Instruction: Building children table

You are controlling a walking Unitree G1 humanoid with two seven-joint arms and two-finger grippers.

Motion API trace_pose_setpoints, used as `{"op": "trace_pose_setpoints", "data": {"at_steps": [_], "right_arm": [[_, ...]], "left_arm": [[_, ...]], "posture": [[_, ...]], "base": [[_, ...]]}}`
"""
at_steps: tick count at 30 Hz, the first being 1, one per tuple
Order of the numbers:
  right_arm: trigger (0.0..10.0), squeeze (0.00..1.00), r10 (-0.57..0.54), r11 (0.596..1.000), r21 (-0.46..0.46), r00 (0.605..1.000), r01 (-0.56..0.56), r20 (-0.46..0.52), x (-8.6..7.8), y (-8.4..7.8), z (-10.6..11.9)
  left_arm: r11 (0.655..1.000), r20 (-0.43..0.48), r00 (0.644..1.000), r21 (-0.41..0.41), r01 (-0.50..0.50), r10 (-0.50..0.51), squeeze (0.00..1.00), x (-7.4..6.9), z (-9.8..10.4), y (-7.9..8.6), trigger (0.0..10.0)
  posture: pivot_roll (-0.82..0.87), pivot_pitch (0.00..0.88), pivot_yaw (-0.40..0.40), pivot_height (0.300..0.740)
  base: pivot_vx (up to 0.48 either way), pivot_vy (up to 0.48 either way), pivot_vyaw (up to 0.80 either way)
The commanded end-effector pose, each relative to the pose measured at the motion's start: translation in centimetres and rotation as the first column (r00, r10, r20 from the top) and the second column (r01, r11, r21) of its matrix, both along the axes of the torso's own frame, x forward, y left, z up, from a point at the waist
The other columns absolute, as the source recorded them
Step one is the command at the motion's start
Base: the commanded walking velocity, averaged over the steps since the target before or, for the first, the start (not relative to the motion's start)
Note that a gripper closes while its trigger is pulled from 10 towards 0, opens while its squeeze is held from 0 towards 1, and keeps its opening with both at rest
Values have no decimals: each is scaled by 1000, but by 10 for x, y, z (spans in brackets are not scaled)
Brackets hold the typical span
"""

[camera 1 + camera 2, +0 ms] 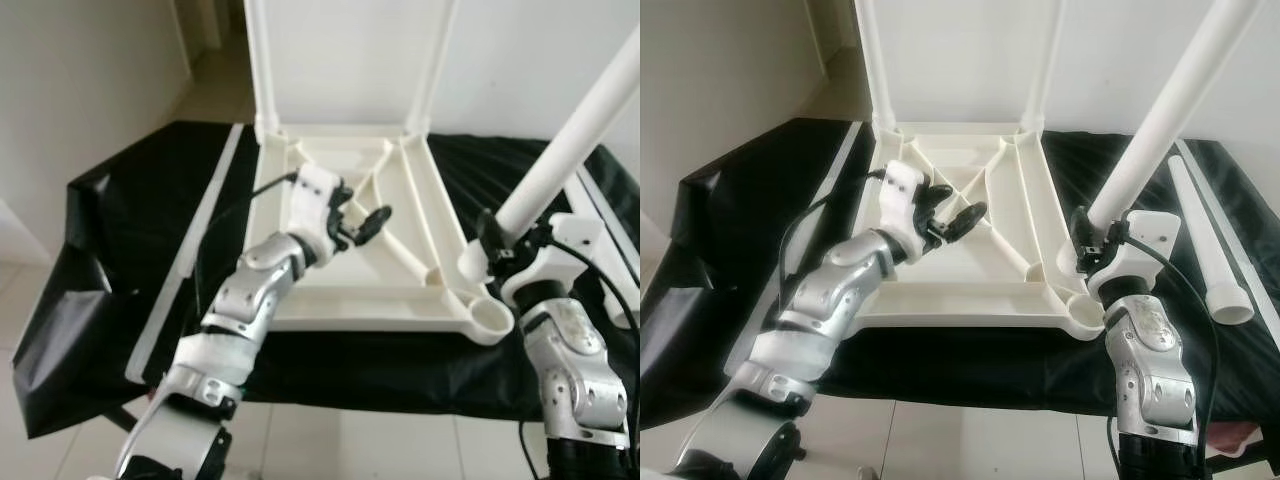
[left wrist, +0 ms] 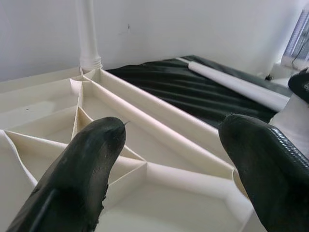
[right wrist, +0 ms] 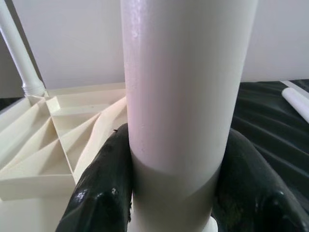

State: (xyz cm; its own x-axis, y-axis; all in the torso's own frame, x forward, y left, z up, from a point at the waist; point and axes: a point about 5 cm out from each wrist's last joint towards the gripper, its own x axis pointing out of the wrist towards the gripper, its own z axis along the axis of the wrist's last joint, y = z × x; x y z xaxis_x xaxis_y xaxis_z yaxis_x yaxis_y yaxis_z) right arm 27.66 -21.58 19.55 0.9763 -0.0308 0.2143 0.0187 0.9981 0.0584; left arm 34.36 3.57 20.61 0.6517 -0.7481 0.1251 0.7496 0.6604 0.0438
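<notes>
While the right end effector (image 1: 1087,243) is clenched on a white leg (image 1: 1160,120) beside the tabletop's (image 1: 350,240) near-right socket (image 1: 489,318), the left end effector (image 1: 362,226) is held released over its ribs; a spare leg (image 1: 1205,240) is seen at right.

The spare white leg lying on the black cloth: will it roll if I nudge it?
Probably. The spare leg is a smooth round tube lying flat, so it likely rolls sideways. The wrinkled black cloth may slow it. It looks like stiff, hollow plastic, probably light.
</notes>
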Motion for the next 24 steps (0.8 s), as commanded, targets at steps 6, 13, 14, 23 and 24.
{"op": "trace_pose_setpoints", "data": {"at_steps": [6,13,14,23,24], "right_arm": [[10000,0,-51,999,-16,999,51,1,-12,-3,-9],[10000,0,-102,994,-30,995,102,13,-21,-1,-16],[10000,0,-107,994,-33,994,108,15,-22,0,-17],[10000,0,-107,994,-3,994,107,8,-27,2,-23],[10000,0,-106,994,-1,994,106,11,-27,2,-22]], "left_arm": [[977,6,979,75,201,-202,0,-23,-14,-11,10000],[965,0,967,71,254,-255,0,-40,-21,-13,10000],[962,12,965,71,262,-263,0,-42,-22,-13,10000],[906,101,912,202,372,-397,0,-72,-39,-9,10000],[889,102,898,225,399,-429,0,-76,-42,-9,10000]], "posture": [[-47,0,-2,740],[-43,0,-5,740],[-43,0,-5,740],[-35,0,-10,740],[-34,0,-11,740]], "base": [[0,0,0],[0,0,0],[0,0,0],[0,0,0],[0,0,0]]}}
